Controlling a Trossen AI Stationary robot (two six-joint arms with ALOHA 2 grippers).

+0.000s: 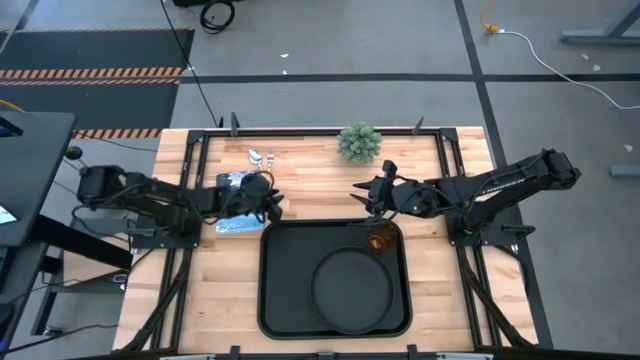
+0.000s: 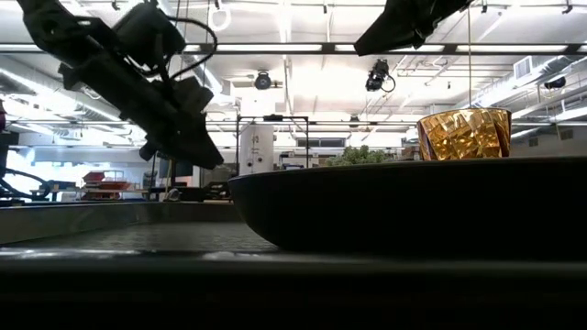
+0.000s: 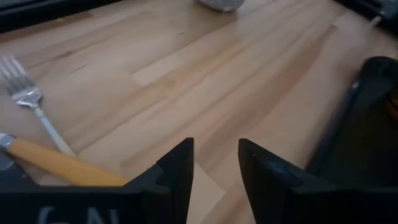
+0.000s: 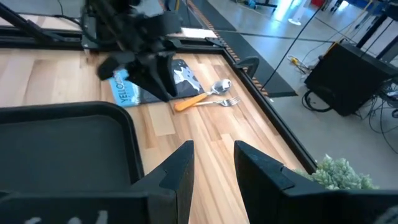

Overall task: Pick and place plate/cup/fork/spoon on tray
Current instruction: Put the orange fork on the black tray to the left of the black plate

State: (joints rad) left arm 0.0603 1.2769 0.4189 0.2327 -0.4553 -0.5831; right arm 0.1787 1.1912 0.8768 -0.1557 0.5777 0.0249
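Two pincers (image 3: pixel 214 163) (image 4: pixel 211 163) parted and empty in wrist views; fork (image 3: pixel 25 102) tines clear only from left wrist

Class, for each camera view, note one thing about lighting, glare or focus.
High view: even light, soft shadows. Low view: ceiling lights turn the plate into a silhouette while the cup glows. Left wrist view: own fingers sharp, fork soft. Right wrist view: bright glare on the floor beyond.

Fork (image 3: pixel 25 99) lies on wooden table (image 3: pixel 205 74) beside the empty, parted jaws.
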